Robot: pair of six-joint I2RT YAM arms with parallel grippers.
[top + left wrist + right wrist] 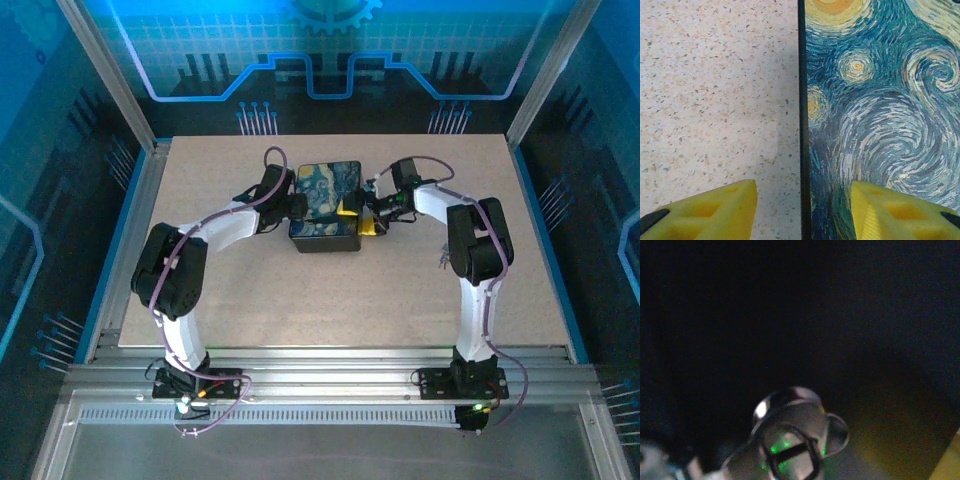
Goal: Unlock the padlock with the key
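padlock (352, 207): whether it is the blurred silvery piece at lower centre of the right wrist view, could not tell. in the top view it was too small to separate cleanly from the yellow fingers beside it. key (790, 442): probably the small grey piece on the table by the right arm in the top view; not in the lock. right gripper (368, 212): jaws spread wide at the box's right edge, nothing clearly held. left gripper (802, 186): part spread, astride the box's left edge, one finger (720, 210) over the table (715, 90), the other over the painted lid (880, 100), clamping nothing seen. judged: no open lock visible; insertion and turn were left to do. the top view gave the layout, the wrist views the close detail of edge and metal.
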